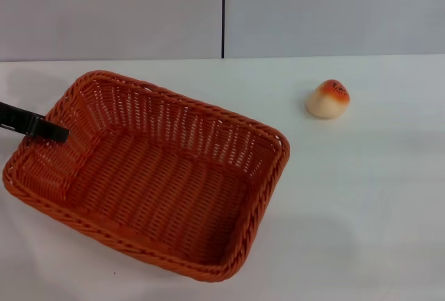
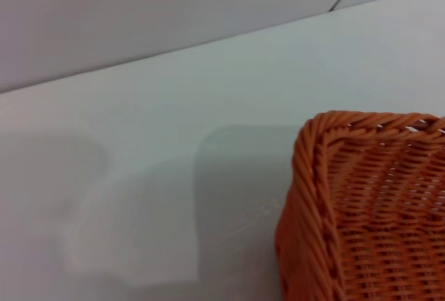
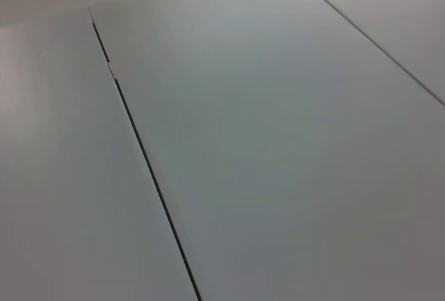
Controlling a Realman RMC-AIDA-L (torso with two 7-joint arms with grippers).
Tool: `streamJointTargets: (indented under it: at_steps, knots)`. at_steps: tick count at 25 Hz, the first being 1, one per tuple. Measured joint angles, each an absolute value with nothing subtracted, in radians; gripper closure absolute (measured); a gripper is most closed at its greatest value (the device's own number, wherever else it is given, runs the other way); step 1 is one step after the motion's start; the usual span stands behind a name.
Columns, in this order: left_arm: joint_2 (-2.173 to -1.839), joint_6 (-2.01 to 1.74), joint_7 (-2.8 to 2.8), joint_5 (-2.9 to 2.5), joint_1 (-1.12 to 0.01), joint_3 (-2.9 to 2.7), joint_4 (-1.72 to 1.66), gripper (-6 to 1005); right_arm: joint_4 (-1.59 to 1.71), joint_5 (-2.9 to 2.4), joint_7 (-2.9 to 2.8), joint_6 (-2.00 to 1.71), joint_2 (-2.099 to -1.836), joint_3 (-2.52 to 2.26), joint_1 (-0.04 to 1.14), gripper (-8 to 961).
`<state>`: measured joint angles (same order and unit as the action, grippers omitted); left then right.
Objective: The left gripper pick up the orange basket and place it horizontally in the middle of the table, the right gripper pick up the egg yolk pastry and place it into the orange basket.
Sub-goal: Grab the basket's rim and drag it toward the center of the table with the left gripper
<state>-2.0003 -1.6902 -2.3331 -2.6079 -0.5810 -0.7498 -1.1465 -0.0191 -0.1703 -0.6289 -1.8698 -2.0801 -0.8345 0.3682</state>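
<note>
The orange basket (image 1: 149,172) lies at an angle on the left half of the white table (image 1: 361,210), open side up and with nothing in it. My left gripper (image 1: 49,129) comes in from the left edge of the head view as a slim black bar, its tip over the basket's left rim. One corner of the orange basket (image 2: 368,204) shows in the left wrist view. The egg yolk pastry (image 1: 328,99) sits alone on the table to the right, behind the basket and apart from it. My right gripper is out of view.
A grey wall with a dark vertical seam (image 1: 223,12) runs behind the table. Only pale panels and a seam (image 3: 142,155) show in the right wrist view. Bare tabletop lies between the basket and the pastry and along the right side.
</note>
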Motion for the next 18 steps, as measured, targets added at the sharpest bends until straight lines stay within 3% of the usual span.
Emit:
streamJointTargets:
  at_steps: [9,18]
  knots:
    - [-2.002,-1.706,-2.402,-2.612,-0.578,-0.753,-1.170,844,-0.017,-0.170,-0.629,-1.869,-2.080,-0.834,0.370,366]
    - [-1.991,-1.781,-2.514,-2.615,-0.578,-0.729,-1.207,844,-0.007,-0.170,-0.629,-1.853,-2.080,-0.834,0.372,367]
